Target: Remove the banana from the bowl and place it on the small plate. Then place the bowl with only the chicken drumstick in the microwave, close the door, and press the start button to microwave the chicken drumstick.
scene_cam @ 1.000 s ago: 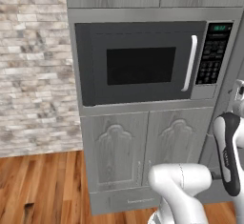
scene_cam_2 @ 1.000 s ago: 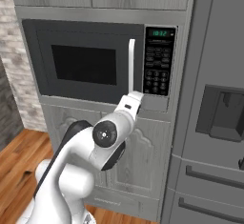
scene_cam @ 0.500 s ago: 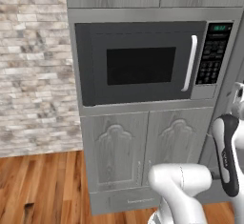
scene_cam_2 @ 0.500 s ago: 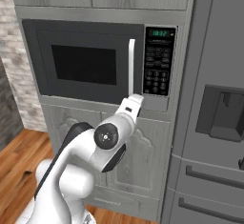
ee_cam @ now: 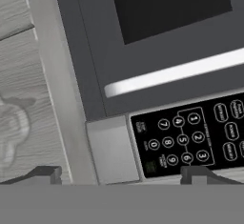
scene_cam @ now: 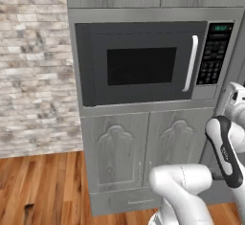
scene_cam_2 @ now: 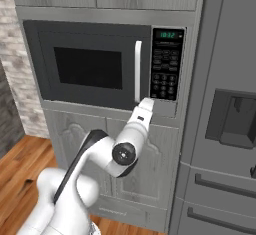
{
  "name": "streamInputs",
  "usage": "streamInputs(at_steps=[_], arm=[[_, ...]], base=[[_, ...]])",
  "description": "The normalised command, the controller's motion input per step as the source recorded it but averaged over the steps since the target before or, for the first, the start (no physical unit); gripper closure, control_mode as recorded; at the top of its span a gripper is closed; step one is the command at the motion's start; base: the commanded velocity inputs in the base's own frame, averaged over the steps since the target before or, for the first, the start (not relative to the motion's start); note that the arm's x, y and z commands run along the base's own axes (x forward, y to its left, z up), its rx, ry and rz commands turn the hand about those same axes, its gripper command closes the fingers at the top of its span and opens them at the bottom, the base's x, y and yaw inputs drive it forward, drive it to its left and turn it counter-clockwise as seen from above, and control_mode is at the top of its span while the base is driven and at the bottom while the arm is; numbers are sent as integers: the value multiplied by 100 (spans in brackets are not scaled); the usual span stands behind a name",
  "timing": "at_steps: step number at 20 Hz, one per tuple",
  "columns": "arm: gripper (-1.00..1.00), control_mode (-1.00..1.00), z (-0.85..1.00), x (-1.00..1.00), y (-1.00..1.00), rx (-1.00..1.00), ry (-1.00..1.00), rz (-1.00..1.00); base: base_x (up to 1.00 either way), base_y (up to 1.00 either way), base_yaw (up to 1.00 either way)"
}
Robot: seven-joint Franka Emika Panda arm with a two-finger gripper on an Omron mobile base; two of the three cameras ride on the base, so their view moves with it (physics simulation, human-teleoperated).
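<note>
Facing the shut door (scene_cam_2: 90, 64) at upper left, gripper (ee_cam: 121, 173) with fingers spread sits near the keypad (ee_cam: 190, 139), probably to press start.

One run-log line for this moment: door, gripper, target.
door: closed | gripper: open, close to keypad | microwave: display lit | start: not yet pressed

A grey wood-grain cabinet column (scene_cam: 143, 152) holds the microwave (scene_cam: 153, 63) in a recess between upper doors and two carved lower doors. The column stands on a wooden plank floor (scene_cam: 43, 185).
</note>
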Motion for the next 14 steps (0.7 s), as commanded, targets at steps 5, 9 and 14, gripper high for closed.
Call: streamInputs(at_steps=[5,9,14], arm=[[-100,-100,5,16,-51,0,-3,0],[-100,-100,0,2,-52,6,0,0],[-100,-100,-2,37,15,1,0,4]], base=[[0,0,0],[0,0,0],[0,0,0]])
